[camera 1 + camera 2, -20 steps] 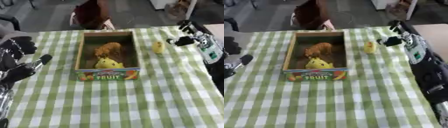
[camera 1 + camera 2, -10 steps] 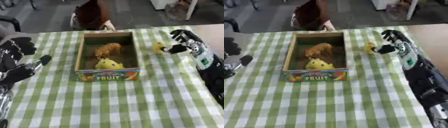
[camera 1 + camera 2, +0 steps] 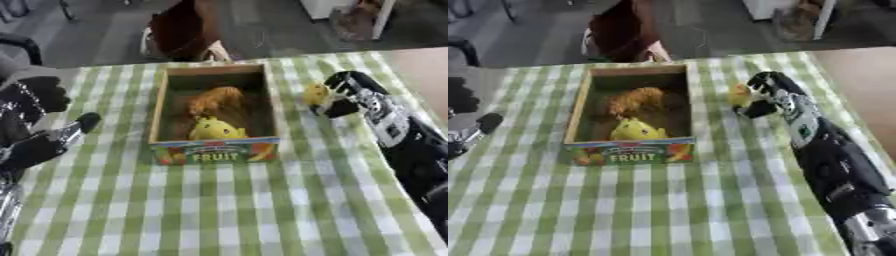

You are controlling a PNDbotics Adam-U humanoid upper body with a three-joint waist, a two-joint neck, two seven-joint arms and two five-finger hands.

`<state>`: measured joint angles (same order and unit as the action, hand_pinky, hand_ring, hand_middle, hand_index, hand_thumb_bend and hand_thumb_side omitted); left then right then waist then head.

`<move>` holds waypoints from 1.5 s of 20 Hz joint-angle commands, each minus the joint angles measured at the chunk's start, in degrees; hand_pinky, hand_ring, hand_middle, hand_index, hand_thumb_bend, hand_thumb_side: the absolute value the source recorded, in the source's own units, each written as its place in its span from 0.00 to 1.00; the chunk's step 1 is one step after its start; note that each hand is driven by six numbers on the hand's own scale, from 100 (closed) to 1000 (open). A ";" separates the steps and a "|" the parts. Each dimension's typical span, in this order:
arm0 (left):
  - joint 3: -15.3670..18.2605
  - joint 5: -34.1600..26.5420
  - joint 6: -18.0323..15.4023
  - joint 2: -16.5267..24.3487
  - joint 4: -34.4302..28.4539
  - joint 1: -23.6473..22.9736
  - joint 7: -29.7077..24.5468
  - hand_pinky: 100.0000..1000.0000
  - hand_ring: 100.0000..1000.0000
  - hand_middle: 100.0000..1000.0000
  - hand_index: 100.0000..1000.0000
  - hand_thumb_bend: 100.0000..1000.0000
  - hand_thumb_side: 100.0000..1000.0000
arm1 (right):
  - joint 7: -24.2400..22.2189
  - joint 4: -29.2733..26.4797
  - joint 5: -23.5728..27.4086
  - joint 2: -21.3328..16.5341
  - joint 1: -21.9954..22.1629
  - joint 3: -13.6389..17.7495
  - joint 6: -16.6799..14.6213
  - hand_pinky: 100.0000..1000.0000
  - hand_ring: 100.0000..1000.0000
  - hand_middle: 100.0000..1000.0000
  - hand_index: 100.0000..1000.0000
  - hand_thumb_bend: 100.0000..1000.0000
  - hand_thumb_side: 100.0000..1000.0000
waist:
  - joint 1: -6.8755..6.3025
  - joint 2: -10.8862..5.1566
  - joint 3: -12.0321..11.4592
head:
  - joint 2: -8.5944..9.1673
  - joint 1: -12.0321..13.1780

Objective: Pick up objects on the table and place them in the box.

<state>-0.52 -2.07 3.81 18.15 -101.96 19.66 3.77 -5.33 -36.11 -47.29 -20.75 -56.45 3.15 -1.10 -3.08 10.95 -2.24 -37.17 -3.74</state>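
Left eye view: we note the right hand (image 3: 350, 95) has closed in since a second ago, its fingers curling beside the small yellow rounded toy (image 3: 316, 93) on the green-checked surface (image 3: 219, 200), right of the cardboard fruit box (image 3: 214, 150). Right eye view: whether it actually grips the toy we cannot tell; the left hand (image 3: 470, 132) idles relaxed, holding nothing.

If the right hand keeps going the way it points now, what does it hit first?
The small yellow object on the cloth, right at the right hand; contact is unclear. Beyond it stands the fruit box.
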 commanded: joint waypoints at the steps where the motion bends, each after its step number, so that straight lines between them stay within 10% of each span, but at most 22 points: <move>1: 0.36 -0.30 -0.10 0.84 -0.95 0.75 -0.10 0.67 0.59 0.53 0.68 0.73 0.07 | 2.41 -0.76 -0.85 -0.35 -0.96 0.17 0.76 0.69 0.67 0.58 0.55 0.26 0.00 | 0.00 -0.73 -0.16 | 0.76 -0.27; 5: 0.37 -0.36 -0.07 0.82 -0.95 0.77 -0.07 0.67 0.59 0.53 0.68 0.72 0.07 | 6.49 -2.00 -1.20 -0.27 -0.92 0.92 2.59 0.66 0.62 0.52 0.41 0.00 0.00 | -0.05 -0.65 -0.17 | 0.78 -0.40; 14: 0.41 -0.34 -0.11 0.86 -0.97 0.78 -0.05 0.67 0.60 0.53 0.68 0.72 0.07 | 15.01 -6.50 3.58 -0.40 -1.62 -0.04 2.13 0.64 0.58 0.47 0.35 0.00 0.00 | 0.09 -0.85 -0.03 | 0.70 -0.45; 22: 0.19 -0.33 -0.15 0.74 -1.06 0.78 -0.31 0.67 0.60 0.53 0.68 0.72 0.07 | 11.34 -14.91 8.06 2.31 -4.30 -4.44 -0.95 0.64 0.59 0.48 0.36 0.00 0.00 | 0.23 -1.16 -0.38 | 0.48 -0.82; 30: -0.27 -0.48 -0.29 0.01 -1.23 1.30 -0.95 0.67 0.60 0.53 0.68 0.72 0.07 | 6.35 -12.42 1.88 9.72 -6.40 -7.41 -3.30 0.65 0.59 0.49 0.38 0.00 0.00 | -0.01 -1.30 -1.47 | 0.47 -1.95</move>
<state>-0.89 -2.41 3.59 17.58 -102.02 19.94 3.03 1.68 -48.43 -44.06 -11.56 -61.24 -3.98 -3.92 -3.06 10.78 -3.65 -37.17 -5.35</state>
